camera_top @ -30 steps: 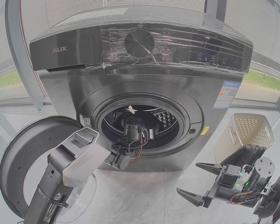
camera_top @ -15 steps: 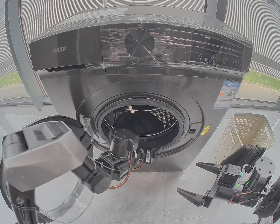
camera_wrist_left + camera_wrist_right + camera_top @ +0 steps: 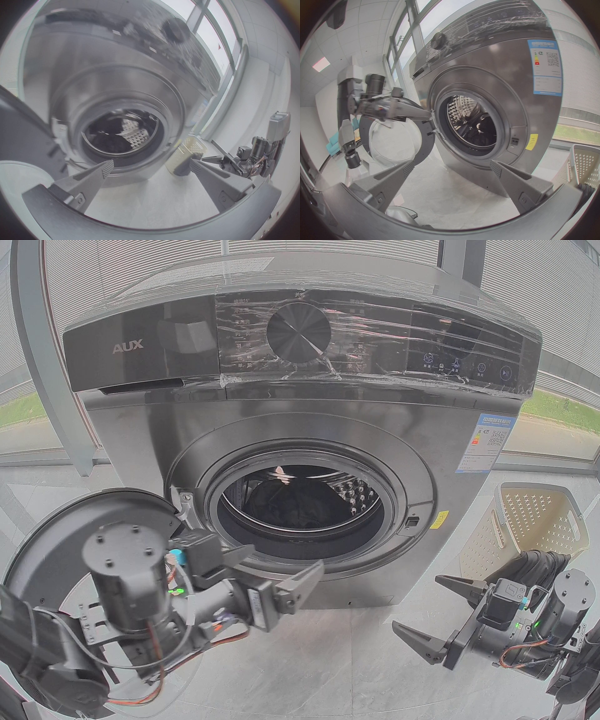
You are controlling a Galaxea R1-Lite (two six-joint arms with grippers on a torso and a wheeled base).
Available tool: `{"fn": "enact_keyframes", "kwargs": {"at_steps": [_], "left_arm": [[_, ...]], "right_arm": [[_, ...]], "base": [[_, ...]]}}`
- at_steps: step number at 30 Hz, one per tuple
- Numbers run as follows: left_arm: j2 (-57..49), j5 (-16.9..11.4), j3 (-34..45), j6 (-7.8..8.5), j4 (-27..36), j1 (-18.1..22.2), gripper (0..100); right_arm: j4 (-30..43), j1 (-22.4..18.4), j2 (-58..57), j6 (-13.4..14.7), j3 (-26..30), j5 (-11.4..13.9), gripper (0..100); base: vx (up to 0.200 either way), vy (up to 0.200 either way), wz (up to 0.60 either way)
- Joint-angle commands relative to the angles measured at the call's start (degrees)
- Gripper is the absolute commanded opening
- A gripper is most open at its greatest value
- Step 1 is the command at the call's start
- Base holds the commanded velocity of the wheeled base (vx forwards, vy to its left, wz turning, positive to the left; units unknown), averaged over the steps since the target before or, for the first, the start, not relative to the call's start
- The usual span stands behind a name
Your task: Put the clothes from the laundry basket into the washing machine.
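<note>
So, quick status from my side. My left pincer [image 3: 284, 557] is spread wide with nothing between its fingers. It hangs low in front of the grey metallic front-loading washing machine [image 3: 300, 421], just below and left of the round drum opening [image 3: 300, 509]. The machine's round grey door with the clear glass bowl [image 3: 50, 534] is swung fully open on the left, and my left arm sits right in front of it.

Inside the drum there's a dark bundle of clothes [image 3: 290, 502] lying toward the back, with the shiny perforated drum wall showing beside it.

My right pincer [image 3: 417, 604] is spread open too, also empty. It hovers low over the pale grey tiled floor [image 3: 325, 665], off to the right of the machine and pointing inward.

Just behind that pincer stands the cream perforated plastic laundry basket [image 3: 537, 515], on the floor near the machine's right front corner. A dark piece of cloth [image 3: 531, 568] is draped at its near edge, close to my right wrist but not touching the fingers. I can't tell if anything more lies deeper in the basket, since my right arm covers part of it.
</note>
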Motion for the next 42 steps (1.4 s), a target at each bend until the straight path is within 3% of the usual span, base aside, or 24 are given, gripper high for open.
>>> {"fn": "enact_keyframes", "kwargs": {"at_steps": [1,2,3,4,5,8,10,12,14,17,19,20,23,31,37,42], "left_arm": [[-15.9,5.6,9.3,-0.93,-0.2,-0.2,100],[-15.9,5.6,9.3,-0.93,-0.2,-0.2,100],[-18.1,6.6,11.3,-0.32,-0.3,0.3,100],[-18.1,6.6,11.3,-0.32,-0.3,0.3,100],[-20.5,6.6,13.2,0.65,-0.2,0.6,100],[-22.4,7.1,14.3,3.02,-0.1,0.9,100],[-22.6,7.3,14.6,3.72,-0.1,1.4,100],[-22.9,7.9,16.1,7.24,-0.3,3.1,100],[-24.6,8.3,16.9,8.47,-0.3,4.0,100],[-26.9,8.3,17.9,8.65,-0.3,4.7,100],[-30.0,8.3,19.2,9.44,-0.1,6.0,100],[-30.0,8.3,19.2,9.44,-0.1,6.0,100],[-35.2,8.2,21.2,10.49,0.6,7.5,100],[-44.7,7.4,28.6,11.81,1.4,11.1,100],[-56.3,7.4,28.6,12.07,15.8,15.9,100],[-63.4,7.3,28.6,11.37,23.8,19.7,100]], "right_arm": [[0.1,-0.4,-3.9,0.8,1.0,-5.7,100],[0.1,-0.4,-3.9,0.8,1.0,-5.7,100],[0.1,0.0,-5.4,0.8,1.0,-9.1,100],[0.1,0.0,-5.4,0.8,1.0,-9.1,100],[0.2,0.1,-6.9,0.6,1.0,-12.6,100],[0.6,0.2,-9.1,0.6,1.0,-17.8,100],[0.7,0.2,-9.9,0.6,1.0,-19.2,100],[1.0,0.1,-13.4,0.4,1.0,-22.1,100],[2.6,0.1,-15.8,0.4,1.0,-22.9,100],[6.7,0.1,-19.7,0.3,1.0,-24.0,100],[15.4,0.0,-26.4,0.3,1.0,-24.8,100],[15.4,0.0,-26.4,0.3,1.0,-24.8,100],[25.9,-0.4,-35.5,0.4,1.0,-25.2,100],[42.0,-6.1,-49.7,0.9,1.0,-26.5,100],[51.0,-7.6,-58.0,1.8,1.0,-26.1,100],[58.1,-8.6,-61.9,2.5,1.0,-25.4,100]], "base": [[0.0,0.0,0.0],[0.0,0.0,0.0],[0.0,0.0,0.0],[0.0,0.0,0.0],[0.0,0.0,0.0],[0.0,0.0,0.0],[0.0,0.0,0.0],[0.0,0.0,0.0],[0.0,0.0,0.0],[0.0,0.0,0.0],[-0.1,0.0,0.0],[-0.2,0.0,0.0],[-0.2,0.0,0.0],[-0.075,0.0,0.0],[0.0,0.0,0.0],[0.0,0.0,0.0]]}}
